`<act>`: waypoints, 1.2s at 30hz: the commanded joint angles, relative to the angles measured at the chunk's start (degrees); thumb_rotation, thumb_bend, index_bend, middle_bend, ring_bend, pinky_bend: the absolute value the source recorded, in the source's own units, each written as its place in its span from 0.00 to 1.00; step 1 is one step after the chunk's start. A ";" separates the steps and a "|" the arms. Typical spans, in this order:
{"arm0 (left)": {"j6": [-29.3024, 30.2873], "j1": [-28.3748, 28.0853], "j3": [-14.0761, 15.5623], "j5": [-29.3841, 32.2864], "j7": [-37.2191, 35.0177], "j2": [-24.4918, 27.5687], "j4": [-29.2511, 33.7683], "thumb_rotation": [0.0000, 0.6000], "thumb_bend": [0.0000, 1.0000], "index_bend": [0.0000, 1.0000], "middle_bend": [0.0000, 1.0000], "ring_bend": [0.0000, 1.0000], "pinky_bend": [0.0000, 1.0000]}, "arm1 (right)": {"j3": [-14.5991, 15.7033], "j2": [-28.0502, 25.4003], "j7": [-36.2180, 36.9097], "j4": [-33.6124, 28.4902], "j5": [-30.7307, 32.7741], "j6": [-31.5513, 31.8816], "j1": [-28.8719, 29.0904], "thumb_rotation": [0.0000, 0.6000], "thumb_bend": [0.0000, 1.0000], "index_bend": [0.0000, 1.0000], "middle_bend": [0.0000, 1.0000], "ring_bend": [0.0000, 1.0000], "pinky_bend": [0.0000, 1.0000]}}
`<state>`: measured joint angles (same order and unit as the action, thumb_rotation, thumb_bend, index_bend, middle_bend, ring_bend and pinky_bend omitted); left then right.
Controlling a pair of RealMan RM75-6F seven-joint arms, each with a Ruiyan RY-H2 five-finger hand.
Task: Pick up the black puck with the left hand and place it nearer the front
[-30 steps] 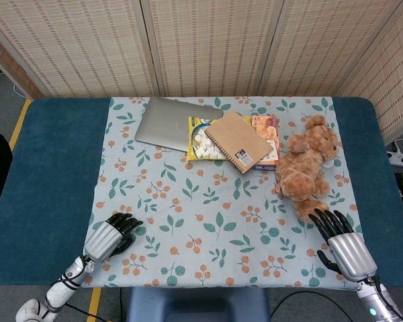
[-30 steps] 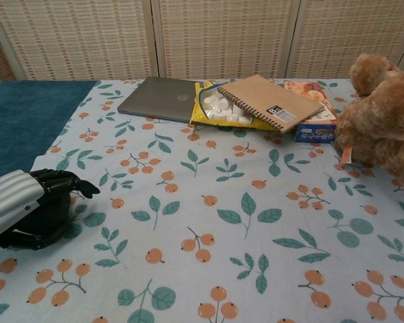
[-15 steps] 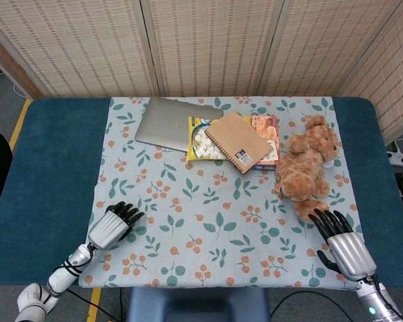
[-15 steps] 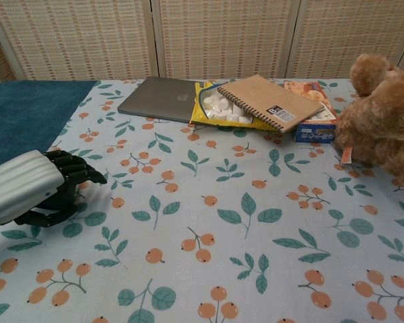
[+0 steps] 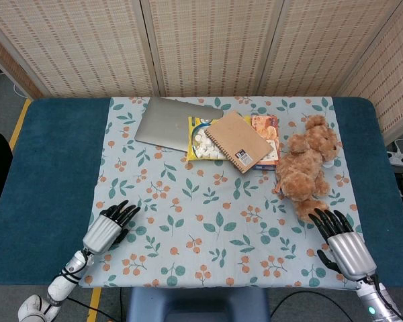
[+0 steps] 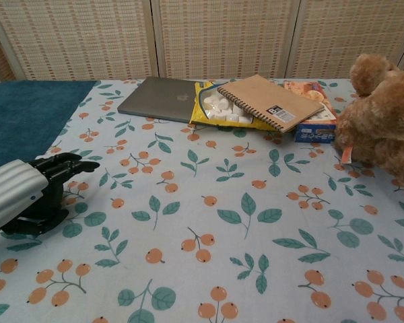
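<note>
The left hand (image 5: 107, 229) lies low over the near-left part of the floral cloth (image 5: 208, 228), close to the cloth's left border, where the blue table top (image 5: 54, 181) begins. Its fingers (image 5: 121, 213) reach forward, slightly fanned. In the chest view this hand (image 6: 20, 195) has a dark mass (image 6: 35, 219) under its palm (thumb or the black puck, I cannot tell which). The puck shows plainly in neither view, so whether the hand holds it cannot be told.

Ahead of and to the right of the hand, the cloth lies bare through the middle and along the front edge.

The right hand (image 5: 342, 245) hovers near the front-right corner, fingers stretched and apart, holding nothing, with its fingertips just beside the teddy bear (image 5: 307, 164). At the back a grey laptop (image 5: 164, 124), a yellow snack bag (image 5: 200, 144), a spiral notebook (image 5: 238, 141) and an orange box (image 5: 267, 134) overlap in a row.
</note>
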<state>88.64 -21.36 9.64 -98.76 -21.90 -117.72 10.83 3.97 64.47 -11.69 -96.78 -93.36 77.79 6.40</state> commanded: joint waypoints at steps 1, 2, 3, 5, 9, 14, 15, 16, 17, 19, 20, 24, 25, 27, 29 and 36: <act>1.39 1.32 0.37 -0.22 -2.06 0.62 1.63 1.00 0.45 0.03 0.13 0.05 0.26 | 0.07 0.02 -0.07 -0.02 -0.11 0.10 -0.06 1.00 0.29 0.00 0.00 0.00 0.00; 1.57 1.59 0.50 -0.31 -2.41 0.80 1.97 1.00 0.45 0.02 0.12 0.04 0.25 | 0.10 0.02 -0.09 -0.04 -0.16 0.14 -0.09 1.00 0.29 0.00 0.00 0.00 0.00; 1.76 1.86 0.62 -0.40 -2.75 0.99 2.34 1.00 0.45 0.02 0.11 0.03 0.24 | 0.12 0.02 -0.11 -0.06 -0.20 0.18 -0.12 1.00 0.29 0.00 0.00 0.00 0.00; 1.83 1.95 0.66 -0.45 -2.76 1.22 2.67 1.00 0.44 0.01 0.10 0.01 0.22 | 0.14 0.02 -0.13 -0.07 -0.23 0.21 -0.14 1.00 0.29 0.00 0.00 0.00 0.00; 2.34 3.54 1.28 -0.74 -3.86 1.93 3.77 1.00 0.43 0.00 0.09 0.00 0.20 | 0.10 0.12 -0.23 -0.04 -0.23 0.28 -0.16 1.00 0.29 0.00 0.00 0.00 0.00; 4.99 5.18 2.26 -1.72 -4.22 3.40 5.66 1.00 0.43 0.00 0.08 0.00 0.20 | 0.13 0.30 -0.53 0.01 -0.28 0.23 -0.16 1.00 0.29 0.00 0.00 0.00 0.00; 7.28 6.86 3.46 -2.71 -5.16 4.72 7.27 1.00 0.43 0.00 0.08 0.00 0.20 | 0.17 0.40 -0.72 0.00 -0.32 0.19 -0.17 1.00 0.29 0.00 0.00 0.00 0.00; 8.02 7.28 3.79 -3.05 -4.99 5.32 7.95 1.00 0.43 0.00 0.08 0.00 0.20 | 0.16 0.46 -0.80 0.01 -0.32 0.21 -0.18 1.00 0.29 0.00 0.00 0.00 0.00; 8.59 7.55 4.01 -3.32 -4.76 5.80 8.57 1.00 0.43 0.00 0.08 0.00 0.20 | 0.15 0.51 -0.88 0.02 -0.32 0.23 -0.19 1.00 0.29 0.00 0.00 0.00 0.00; 9.71 7.92 4.28 -3.77 -4.46 6.66 9.99 1.00 0.43 0.00 0.08 0.00 0.20 | 0.17 0.58 -1.00 -0.03 -0.32 0.17 -0.18 1.00 0.29 0.00 0.00 0.00 0.00; 10.16 8.00 4.31 -3.90 -4.54 6.95 10.61 1.00 0.43 0.00 0.08 0.00 0.20 | 0.20 0.60 -1.06 -0.05 -0.35 0.12 -0.17 1.00 0.29 0.00 0.00 0.00 0.00; 12.31 7.71 4.16 -4.58 -4.92 7.71 12.43 1.00 0.43 0.00 0.08 0.00 0.19 | 0.28 0.69 -1.28 -0.12 -0.39 0.05 -0.19 1.00 0.29 0.00 0.00 0.00 0.00; 12.88 7.48 3.94 -4.68 -4.76 7.72 12.56 1.00 0.43 0.00 0.08 0.00 0.19 | 0.29 0.70 -1.31 -0.15 -0.36 -0.01 -0.17 1.00 0.29 0.00 0.00 0.00 0.00; 13.42 7.02 3.49 -4.73 -4.59 7.68 12.70 1.00 0.43 0.00 0.08 0.00 0.17 | 0.26 0.75 -1.46 -0.13 -0.26 -0.05 -0.17 1.00 0.29 0.00 0.00 0.00 0.00; 13.58 6.80 3.01 -4.50 -4.74 7.65 12.93 1.00 0.43 0.01 0.08 0.00 0.16 | 0.23 0.74 -1.47 -0.16 -0.19 -0.03 -0.18 1.00 0.29 0.00 0.00 0.00 0.00; 15.53 5.96 1.41 -4.13 -5.64 7.97 14.48 1.00 0.43 0.07 0.12 0.02 0.16 | 0.08 0.81 -1.45 -0.12 0.02 -0.04 -0.15 1.00 0.29 0.00 0.00 0.00 0.00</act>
<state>103.74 -15.21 11.38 -102.93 -27.59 -109.82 25.10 4.04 65.29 -13.15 -96.90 -93.33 77.75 6.25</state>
